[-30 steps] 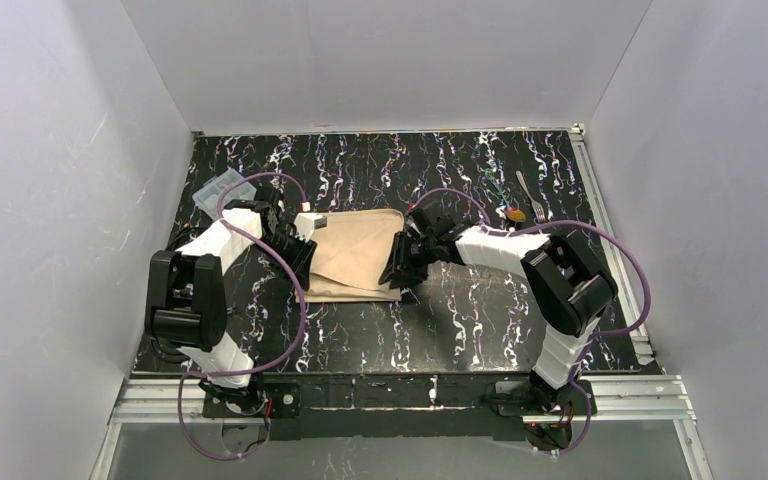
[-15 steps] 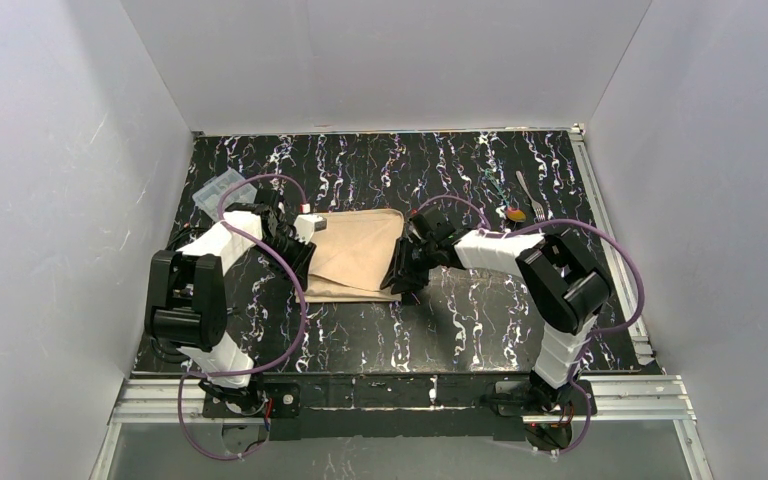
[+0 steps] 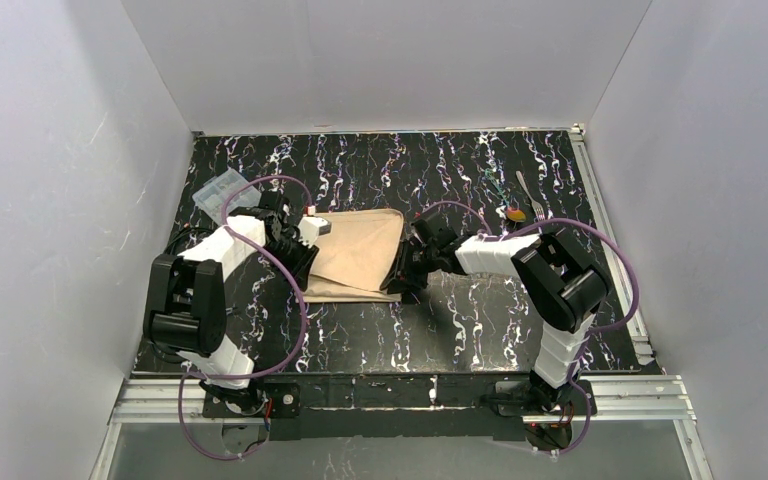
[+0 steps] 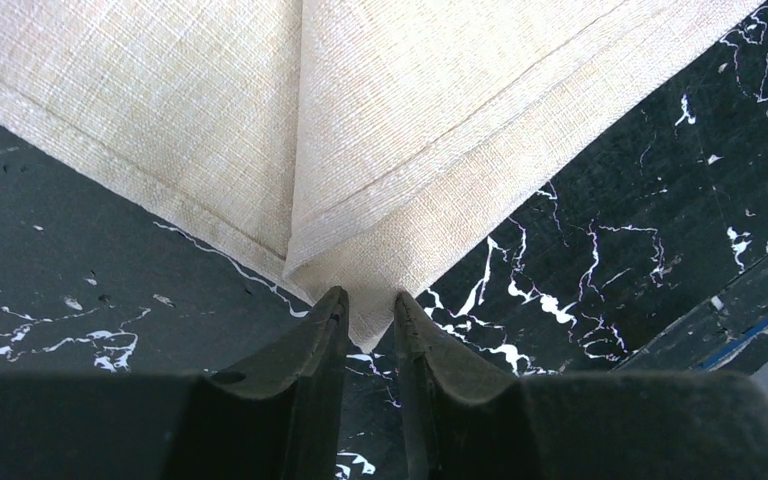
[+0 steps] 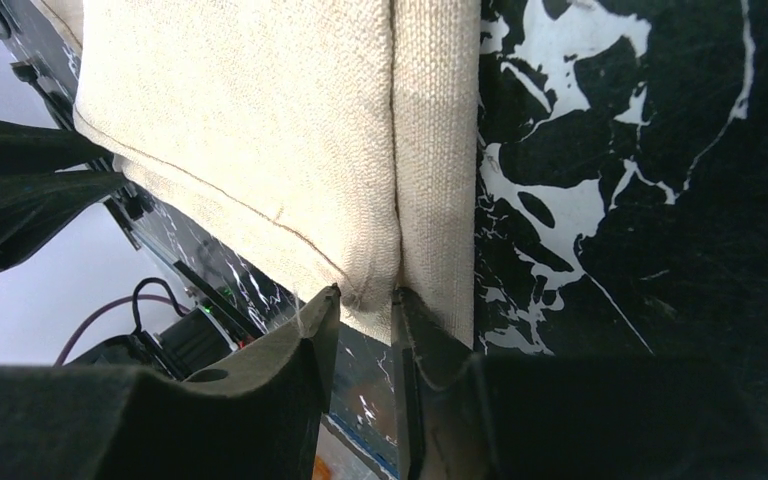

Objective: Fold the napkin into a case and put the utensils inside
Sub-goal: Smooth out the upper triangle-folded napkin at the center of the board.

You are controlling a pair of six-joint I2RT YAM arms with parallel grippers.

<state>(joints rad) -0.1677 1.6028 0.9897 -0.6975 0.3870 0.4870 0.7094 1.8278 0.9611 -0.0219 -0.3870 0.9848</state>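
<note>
The tan napkin (image 3: 355, 255) lies folded in layers at the table's middle. My left gripper (image 3: 305, 250) is at its left side. In the left wrist view the jaws (image 4: 367, 305) stand narrowly apart over a flat corner of the napkin (image 4: 380, 180), not pinching it. My right gripper (image 3: 400, 272) is at the napkin's right edge. In the right wrist view it (image 5: 365, 300) is shut on the bunched hem of the napkin (image 5: 260, 130). The silver fork (image 3: 532, 195) and the orange-bowled spoon (image 3: 515, 214) lie at the far right, apart from both grippers.
A clear plastic box (image 3: 220, 188) sits at the far left, just behind my left arm. White walls close in the table on three sides. A metal rail (image 3: 610, 250) runs along the right edge, near the utensils.
My left wrist has shifted a little to the right and toward the front beside the napkin's left side. My right gripper has edged slightly right and toward the front at the napkin's right edge. The napkin's shape is nearly the same.
</note>
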